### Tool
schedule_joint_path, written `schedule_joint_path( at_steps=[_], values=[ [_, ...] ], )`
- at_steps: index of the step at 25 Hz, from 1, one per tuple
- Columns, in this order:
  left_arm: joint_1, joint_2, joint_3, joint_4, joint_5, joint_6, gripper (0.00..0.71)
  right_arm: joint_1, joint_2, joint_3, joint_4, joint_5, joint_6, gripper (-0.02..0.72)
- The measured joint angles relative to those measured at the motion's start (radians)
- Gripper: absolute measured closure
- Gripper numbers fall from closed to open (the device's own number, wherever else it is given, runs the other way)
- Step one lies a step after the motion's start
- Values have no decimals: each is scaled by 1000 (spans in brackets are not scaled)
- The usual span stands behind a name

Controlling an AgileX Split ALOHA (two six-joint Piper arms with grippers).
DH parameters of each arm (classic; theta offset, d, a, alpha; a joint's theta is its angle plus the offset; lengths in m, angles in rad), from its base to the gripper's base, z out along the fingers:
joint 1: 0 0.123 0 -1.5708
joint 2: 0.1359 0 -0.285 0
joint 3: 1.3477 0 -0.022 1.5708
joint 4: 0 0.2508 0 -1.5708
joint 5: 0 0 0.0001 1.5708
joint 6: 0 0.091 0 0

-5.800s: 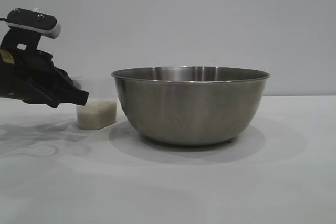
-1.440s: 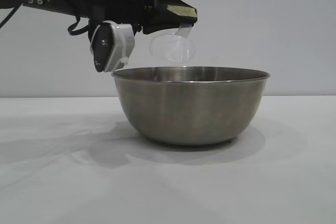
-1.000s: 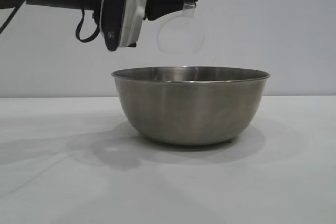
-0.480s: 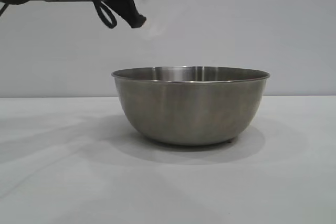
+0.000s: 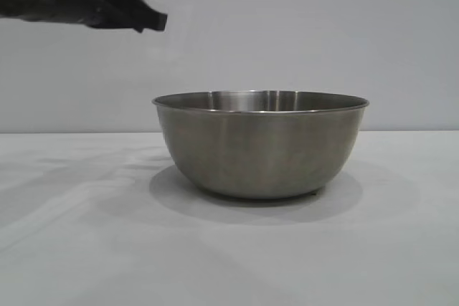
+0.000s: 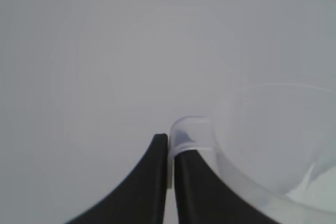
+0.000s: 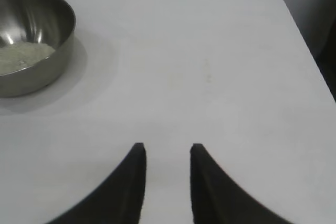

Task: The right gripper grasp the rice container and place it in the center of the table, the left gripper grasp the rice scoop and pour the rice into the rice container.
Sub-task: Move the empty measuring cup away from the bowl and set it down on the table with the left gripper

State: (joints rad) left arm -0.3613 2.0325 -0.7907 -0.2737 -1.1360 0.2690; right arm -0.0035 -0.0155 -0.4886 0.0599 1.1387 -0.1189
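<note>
Your left gripper point(image 6: 169, 153) has its two black fingers pressed together on the loop handle of the rice scoop point(image 6: 273, 145), so the clear plastic cup hangs from the jaws by that thin tab at its rim. In the left wrist view the cup's round rim curves off beside the fingertips, and only plain pale background lies behind it; a few pale traces sit low inside the cup wall, too faint for you to call them grains. From the exterior view you see that same gripper point(image 5: 154, 21) high at the upper left, up in the air, above the level of the rice container's rim and off to its left side, well apart from it; the scoop itself cannot be made out there. The rice container point(image 5: 260, 145) stands upright on the table point(image 5: 229, 256), a big steel bowl with its shadow pooled around its base. Your right gripper point(image 7: 167, 153) has its jaws parted with nothing between them, hovering over bare tabletop well away from the bowl. In the right wrist view the rice container point(image 7: 47, 51) sits far off from those fingers, and the rice point(image 7: 23, 56) lies as a pale mass in its bottom.
</note>
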Motion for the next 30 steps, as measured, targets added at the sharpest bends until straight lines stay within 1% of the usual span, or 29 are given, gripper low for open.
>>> schedule_joint_path(
  at_steps=[3, 6, 9, 18, 30],
  values=[
    [2, 0, 43, -5, 0, -55, 710, 0, 0, 0, 0, 0, 0, 498],
    [2, 0, 66, -30, 0, -70, 710, 0, 0, 0, 0, 0, 0, 498],
    [2, 21, 68, -47, -2, -76, 710, 0, 0, 0, 0, 0, 0, 498],
    [36, 117, 68, -47, 0, -135, 710, 0, 0, 0, 0, 0, 0, 498],
    [38, 148, 68, -23, -6, -141, 710, 0, 0, 0, 0, 0, 0, 498]
  ],
)
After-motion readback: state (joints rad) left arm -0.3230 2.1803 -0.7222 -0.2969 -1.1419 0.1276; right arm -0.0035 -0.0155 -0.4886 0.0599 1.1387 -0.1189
